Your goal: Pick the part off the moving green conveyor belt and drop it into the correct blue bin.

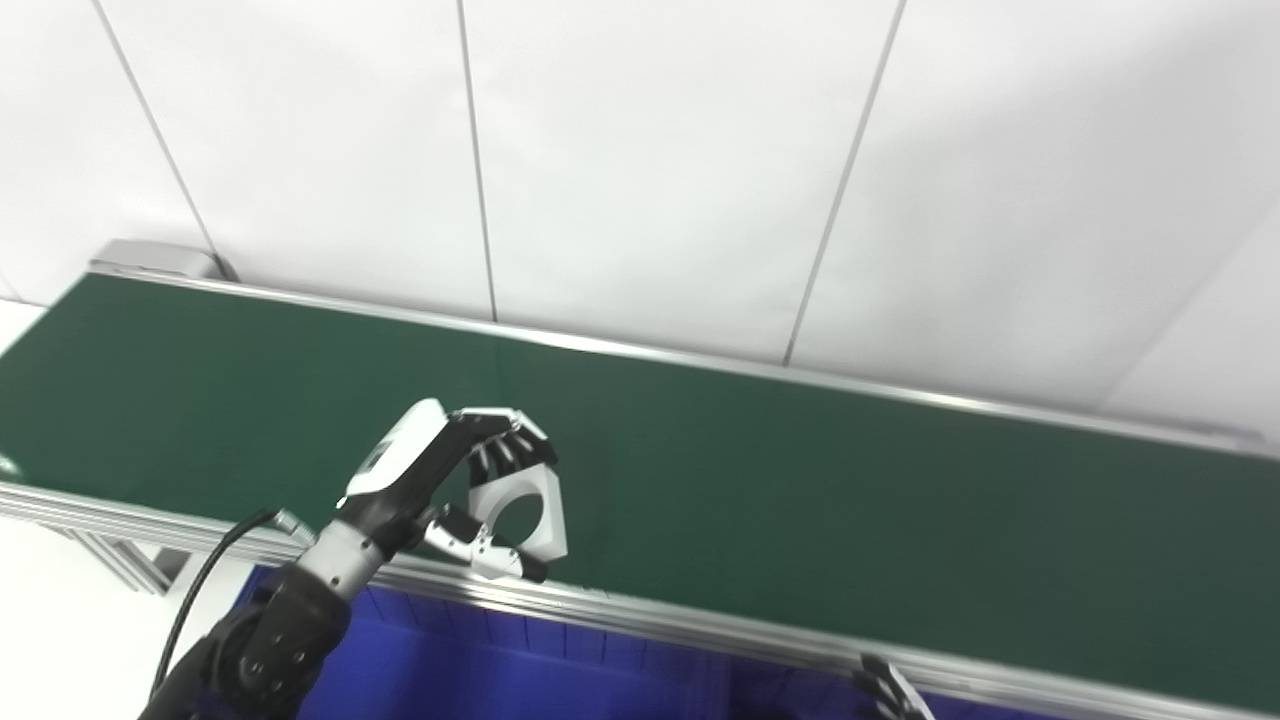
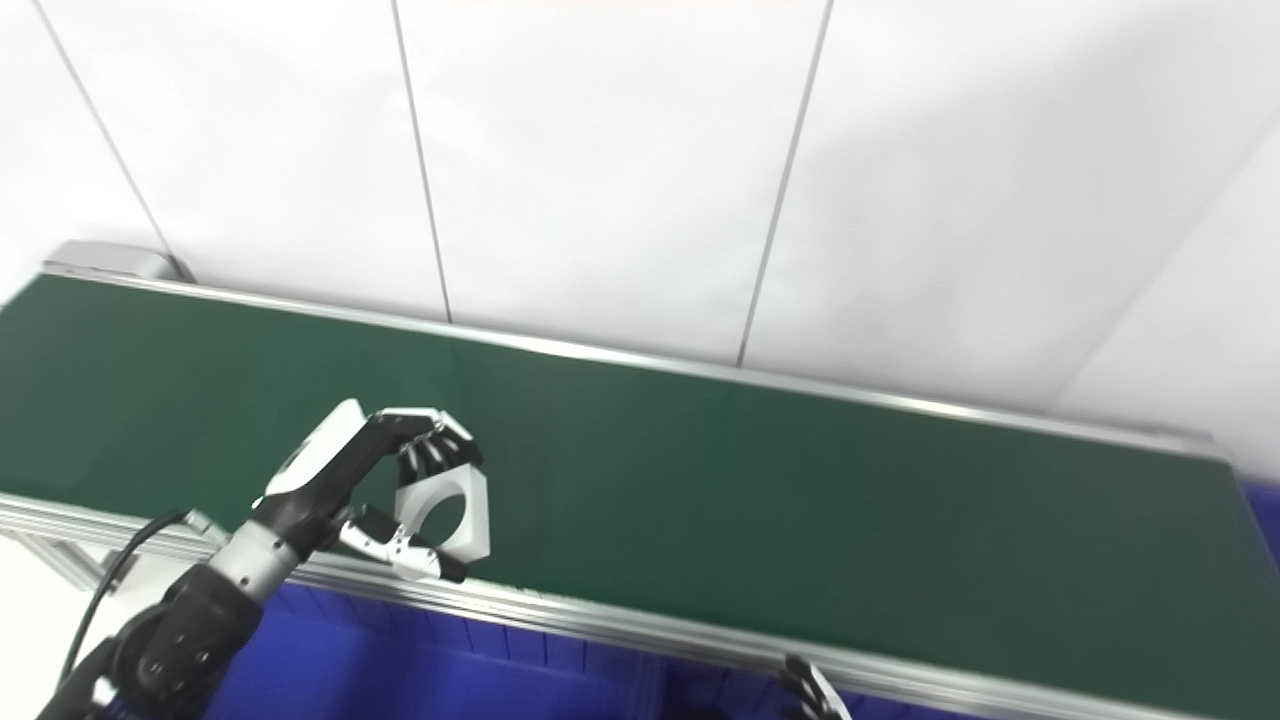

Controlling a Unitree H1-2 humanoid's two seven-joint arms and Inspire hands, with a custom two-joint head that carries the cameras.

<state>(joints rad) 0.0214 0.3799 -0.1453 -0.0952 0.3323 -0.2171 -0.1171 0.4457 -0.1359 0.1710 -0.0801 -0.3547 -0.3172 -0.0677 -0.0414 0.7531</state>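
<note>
Our left hand (image 1: 430, 480) is closed on the part (image 1: 525, 510), a pale grey block with angled corners and a large round hole through it. The fingers (image 1: 505, 445) curl over its top edge and the thumb (image 1: 480, 545) presses from below, so the part is pinched between them and stands on edge with its hole facing us. It is held over the near side of the green conveyor belt (image 1: 850, 480), close to the near aluminium rail (image 1: 650, 615); we cannot tell whether its lower edge touches the belt or hangs just clear of it.

Of our right hand (image 1: 890, 690) only dark fingertips show at the bottom edge of both views, just below the near rail and well apart from the part, and we cannot tell whether they are spread or closed.

A blue bin (image 1: 480, 670) lies below the rail, under the left forearm, with ribbed inner walls. A black cable (image 1: 200, 590) loops beside the left arm. Behind the belt runs the far rail (image 1: 700, 360), and beyond it a white panelled wall (image 1: 650, 150) with thin seams.
</note>
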